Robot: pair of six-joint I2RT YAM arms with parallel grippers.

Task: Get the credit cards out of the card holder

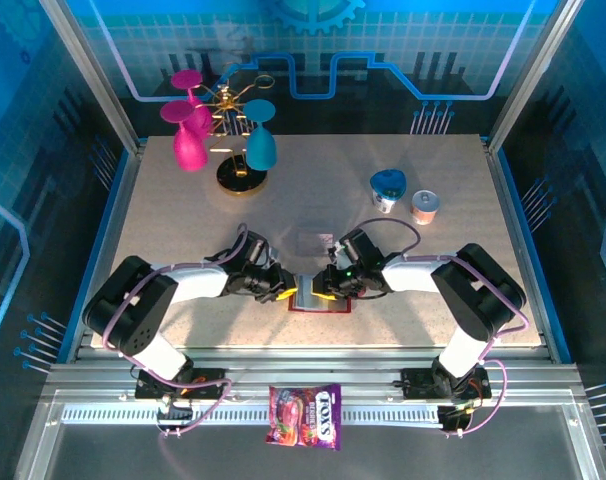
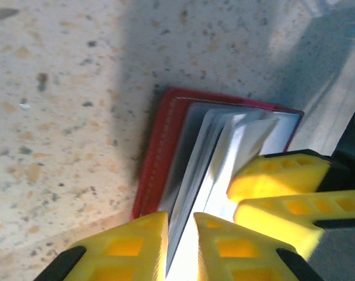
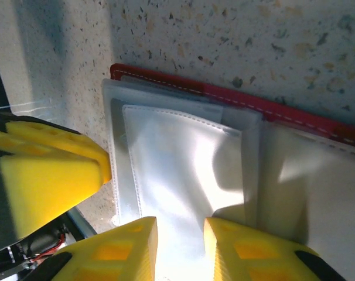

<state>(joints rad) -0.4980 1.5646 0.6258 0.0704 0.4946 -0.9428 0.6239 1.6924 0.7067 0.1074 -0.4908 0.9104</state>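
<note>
Holder: the red card holder lies opened on the surface, at the middle of its near edge, between the two arms. Its red cover is down on the surface and its clear and greyish pocket leaves fan up from it.
Left side: the left tool comes in from the holder's left. Its yellow fingers are drawn close, but still part open over the pale leaves, with nothing pinched between them. As far as the wrist view shows, it is not clenched on the card holder.
Right side: the right tool comes from the opposite side, its fingers part open over a clear sleeve and not grasping it. The two tools are nearly touching over the holder.
Cards: none of the credit cards can be told apart inside the sleeves. The leaves look pale, and glare hides what they hold.
Possibly done: a faint pale rectangle lies on the surface just beyond the holder. It may be a card already out, but it is too faint to say.
Left to do: the work looks to be at the stage of parting the holder's leaves. Any cards inside have yet to be drawn out and laid on the surface.
</note>
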